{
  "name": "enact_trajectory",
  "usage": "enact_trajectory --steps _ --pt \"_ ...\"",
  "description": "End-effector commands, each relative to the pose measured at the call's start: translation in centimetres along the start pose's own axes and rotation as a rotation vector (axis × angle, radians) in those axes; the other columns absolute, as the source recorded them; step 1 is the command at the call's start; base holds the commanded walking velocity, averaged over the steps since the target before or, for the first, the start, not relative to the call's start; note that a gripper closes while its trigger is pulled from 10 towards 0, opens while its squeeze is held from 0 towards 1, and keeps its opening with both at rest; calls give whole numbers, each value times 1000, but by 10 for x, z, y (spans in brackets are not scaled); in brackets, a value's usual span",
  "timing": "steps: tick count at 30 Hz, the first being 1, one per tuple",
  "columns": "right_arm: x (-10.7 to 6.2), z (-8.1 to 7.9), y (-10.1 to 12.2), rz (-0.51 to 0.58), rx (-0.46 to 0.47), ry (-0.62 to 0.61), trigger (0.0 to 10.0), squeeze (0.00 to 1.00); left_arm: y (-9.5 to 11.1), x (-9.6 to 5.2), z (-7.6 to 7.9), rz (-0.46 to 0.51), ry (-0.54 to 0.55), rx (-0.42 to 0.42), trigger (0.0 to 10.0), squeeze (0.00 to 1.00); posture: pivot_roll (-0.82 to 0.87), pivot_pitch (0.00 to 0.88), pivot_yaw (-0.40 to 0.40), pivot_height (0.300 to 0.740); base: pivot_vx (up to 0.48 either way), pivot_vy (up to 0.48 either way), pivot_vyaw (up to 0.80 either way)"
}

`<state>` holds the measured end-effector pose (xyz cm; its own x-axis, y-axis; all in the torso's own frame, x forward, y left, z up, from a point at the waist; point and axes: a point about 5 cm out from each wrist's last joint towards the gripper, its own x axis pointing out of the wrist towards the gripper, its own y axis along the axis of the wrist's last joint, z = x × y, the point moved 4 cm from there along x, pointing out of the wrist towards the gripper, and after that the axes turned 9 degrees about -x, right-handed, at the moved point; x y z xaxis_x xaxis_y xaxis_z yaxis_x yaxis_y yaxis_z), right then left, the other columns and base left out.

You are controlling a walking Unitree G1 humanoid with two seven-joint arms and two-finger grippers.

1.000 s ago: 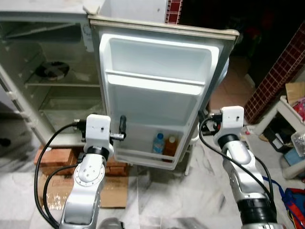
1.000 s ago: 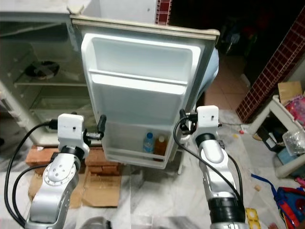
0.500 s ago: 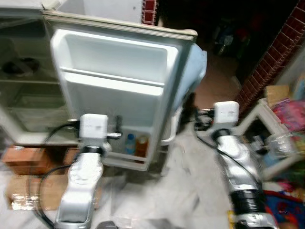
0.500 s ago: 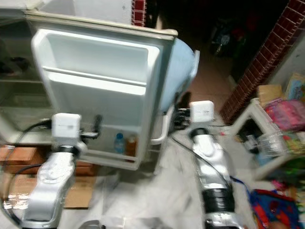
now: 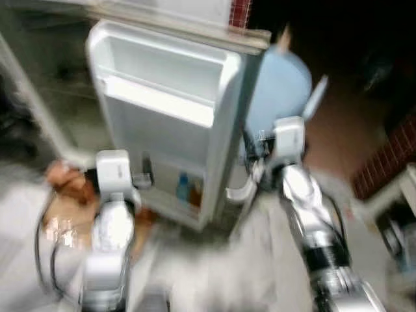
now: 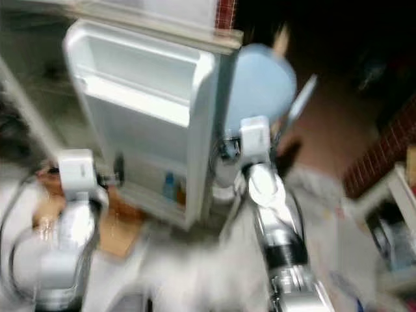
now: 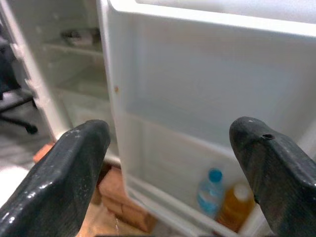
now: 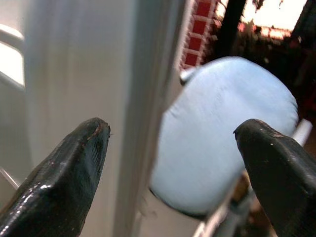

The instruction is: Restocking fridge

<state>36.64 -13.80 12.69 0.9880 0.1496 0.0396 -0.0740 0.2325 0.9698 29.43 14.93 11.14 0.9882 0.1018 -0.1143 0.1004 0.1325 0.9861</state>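
Left gripper: jaws wide apart, empty, facing the inner side of the fridge door. Between and beyond its fingers, on the lowest door shelf: water bottle, orange bottle touching beside it. Right gripper: jaws spread, empty, straddling the door's outer edge; pale blue rounded object just beyond. Head views blurred.

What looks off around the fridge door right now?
The fridge door stands wide open, with a pale blue rounded object close behind its outer edge, which might block its swing. The fridge sits on bricks. A water bottle and orange bottle stand upright in the bottom door shelf.
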Motion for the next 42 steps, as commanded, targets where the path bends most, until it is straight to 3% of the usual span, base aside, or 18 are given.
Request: enact_trajectory --steps 1,7,17,26,31,37,42 --pt "5 -5 11 33 10 11 10000 0 7 2 -6 25 25 -9 10000 0 83 0 -72 740 0 0 775" --pt "10 -6 14 39 21 5 10000 0 15 5 -8 56 33 -29 10000 0 88 0 -73 740 0 0 685" --pt "7 -5 8 25 11 -14 10000 0 13 3 -8 58 25 -34 10000 0 85 0 -73 740 259 0 0" --pt "9 10 10 32 -1 -79 10000 0 11 4 -2 49 8 -40 10000 0 85 0 -75 740 258 0 0" --pt "9 5 10 39 29 -44 10000 0 11 3 -1 51 8 -39 10000 0 86 0 -76 740 0 0 0" --pt "1 -29 16 81 157 245 10000 0 11 3 -4 48 27 -23 10000 0 88 0 -74 740 0 0 0" --pt "-24 -59 7 29 217 592 10000 0 10 3 -3 37 21 -27 10000 0 84 0 -71 740 0 0 0"
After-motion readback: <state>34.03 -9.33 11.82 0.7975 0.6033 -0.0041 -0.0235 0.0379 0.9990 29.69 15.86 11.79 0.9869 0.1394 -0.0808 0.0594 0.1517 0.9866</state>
